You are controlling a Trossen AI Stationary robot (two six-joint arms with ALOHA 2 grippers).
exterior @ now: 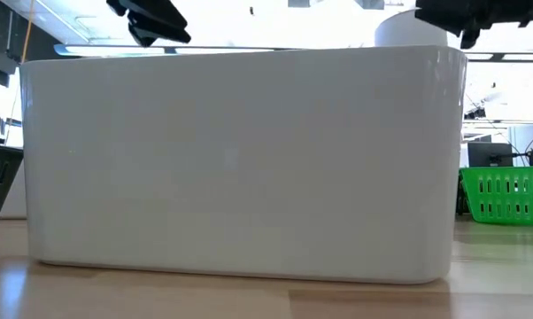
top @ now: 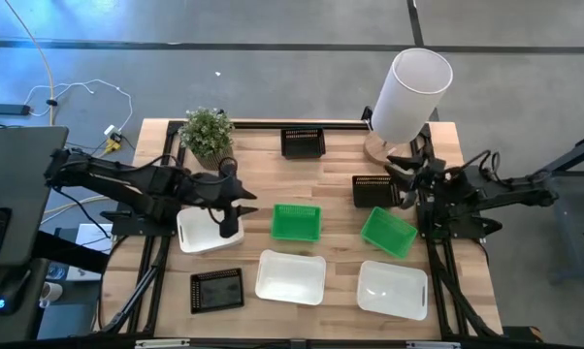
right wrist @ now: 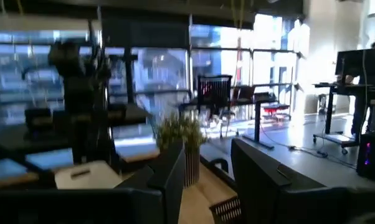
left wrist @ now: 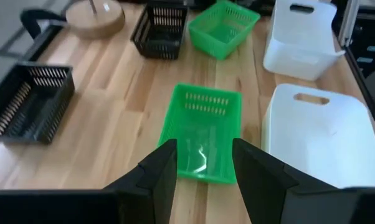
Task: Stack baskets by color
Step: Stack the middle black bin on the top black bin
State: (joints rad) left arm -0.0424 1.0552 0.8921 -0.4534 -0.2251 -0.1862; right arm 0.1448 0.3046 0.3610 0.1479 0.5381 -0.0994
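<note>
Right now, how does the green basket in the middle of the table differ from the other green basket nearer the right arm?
The middle green basket sits square to the table edges; the right green basket is turned at an angle. The middle one stands alone, in front of the left claw; the right one lies close beside a black basket, near the right claw. Both are bright green, slotted, rectangular and empty.

Bare tabletop (top: 336, 170) lies open around the black basket mid-rear — a lamp (top: 408, 97) and potted plant (top: 209, 133) crowd the back corners, baskets the front.
</note>
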